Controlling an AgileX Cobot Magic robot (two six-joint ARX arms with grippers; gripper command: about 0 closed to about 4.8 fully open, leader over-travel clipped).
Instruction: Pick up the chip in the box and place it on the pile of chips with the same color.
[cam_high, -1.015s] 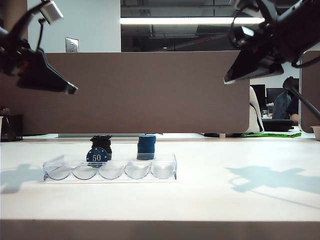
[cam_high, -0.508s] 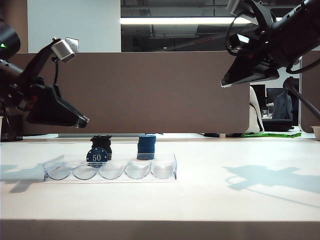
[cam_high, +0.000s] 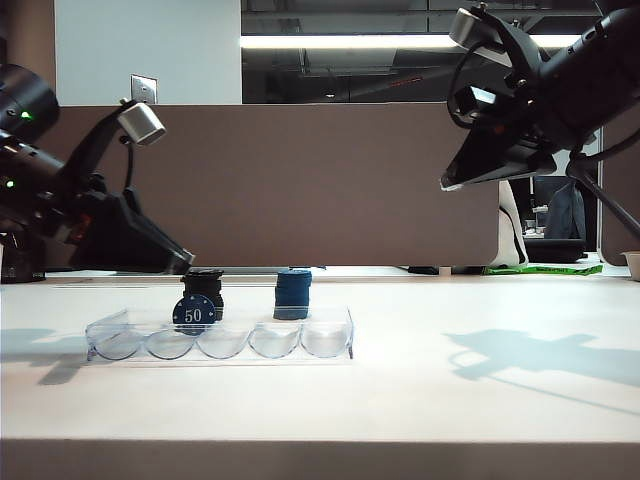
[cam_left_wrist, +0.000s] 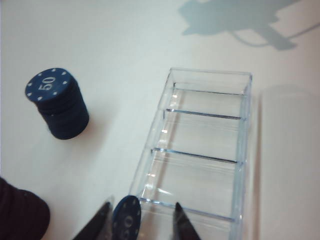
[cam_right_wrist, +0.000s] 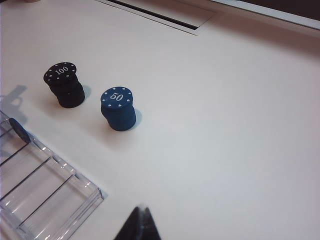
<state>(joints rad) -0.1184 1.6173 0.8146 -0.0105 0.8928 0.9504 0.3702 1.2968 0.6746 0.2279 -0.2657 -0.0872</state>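
On the white counter (cam_high: 480, 400), the chip (cam_left_wrist: 126, 219) is below the spread left hand (cam_left_wrist: 141, 220); the right hand (cam_right_wrist: 141, 222) is seen pinched, empty, aloft.

a black stack of chips (cam_right_wrist: 65, 85) stands upright on the white table (cam_high: 480, 400) in front of me, its top chip marked "100" in white with small white edge marks. behind the table runs a long brown partition (cam_high: 320, 180). past its right end i see a dark office chair (cam_high: 560, 215) and something green (cam_high: 545, 269) lying low. a ceiling light strip (cam_high: 380, 41) glows above, and a metal wall plate (cam_high: 143, 89) sits on the pale wall.
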